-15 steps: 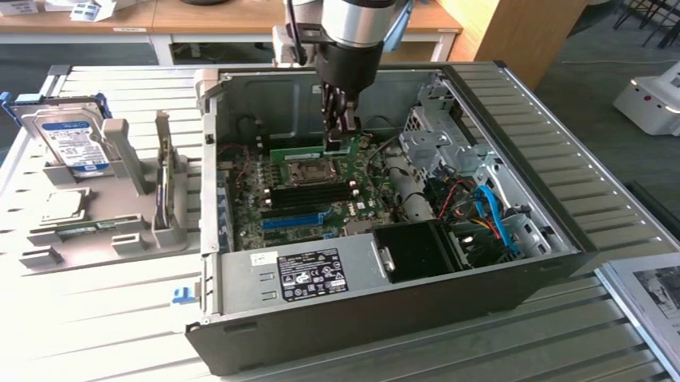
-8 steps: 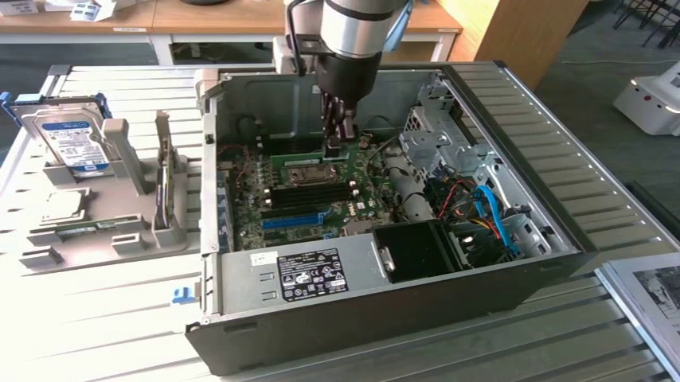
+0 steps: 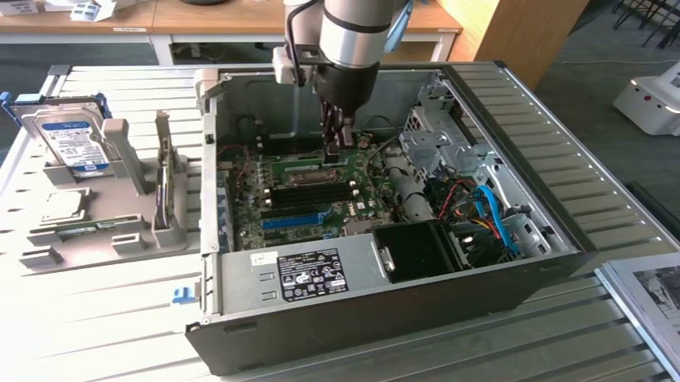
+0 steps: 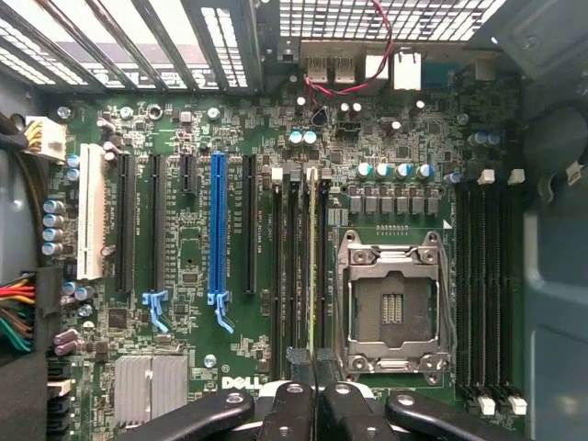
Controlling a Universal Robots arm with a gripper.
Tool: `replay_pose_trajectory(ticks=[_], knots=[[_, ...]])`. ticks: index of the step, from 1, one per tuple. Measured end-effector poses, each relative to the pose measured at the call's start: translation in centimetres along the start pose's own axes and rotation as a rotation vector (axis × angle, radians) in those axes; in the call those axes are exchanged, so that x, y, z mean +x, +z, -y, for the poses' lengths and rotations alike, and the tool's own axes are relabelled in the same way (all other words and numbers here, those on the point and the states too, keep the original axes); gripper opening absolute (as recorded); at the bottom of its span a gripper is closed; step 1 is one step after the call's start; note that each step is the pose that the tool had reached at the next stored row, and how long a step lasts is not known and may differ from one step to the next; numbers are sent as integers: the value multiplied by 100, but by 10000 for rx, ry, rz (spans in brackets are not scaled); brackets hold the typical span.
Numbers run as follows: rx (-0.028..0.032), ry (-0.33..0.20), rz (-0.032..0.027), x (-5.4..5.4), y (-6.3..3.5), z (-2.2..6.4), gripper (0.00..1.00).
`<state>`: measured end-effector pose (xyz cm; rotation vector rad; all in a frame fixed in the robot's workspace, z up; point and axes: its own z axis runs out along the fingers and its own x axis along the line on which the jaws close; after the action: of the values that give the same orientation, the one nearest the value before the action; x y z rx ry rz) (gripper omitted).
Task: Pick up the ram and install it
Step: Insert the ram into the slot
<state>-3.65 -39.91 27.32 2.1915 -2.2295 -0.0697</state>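
Note:
My gripper [image 3: 338, 153] reaches down into the open computer case [image 3: 552, 191], just above the green motherboard [image 3: 318, 203]. In the wrist view the gripper [image 4: 312, 381] is shut on the ram [image 4: 312, 257]. The ram appears edge-on there as a thin greenish strip. It runs along the black memory slots [image 4: 292, 276] beside the bare processor socket [image 4: 390, 308]. I cannot tell whether the ram is seated in a slot or held just above it.
A second bank of memory slots [image 4: 491, 285] lies on the socket's other side, and a blue expansion slot [image 4: 218, 230] nearby. On the exterior view's left, a grey holder [image 3: 107, 231] carries a hard drive [image 3: 69, 143] and a green ram stick [image 3: 162, 187]. A power supply [image 3: 308, 274] and drive cages [image 3: 441, 147] crowd the case.

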Motion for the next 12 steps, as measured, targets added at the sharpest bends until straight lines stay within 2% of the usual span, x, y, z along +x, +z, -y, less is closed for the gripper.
replay_pose_trajectory(ticks=[12], knots=[[0, 0, 0, 3, 160, 7, 11]])
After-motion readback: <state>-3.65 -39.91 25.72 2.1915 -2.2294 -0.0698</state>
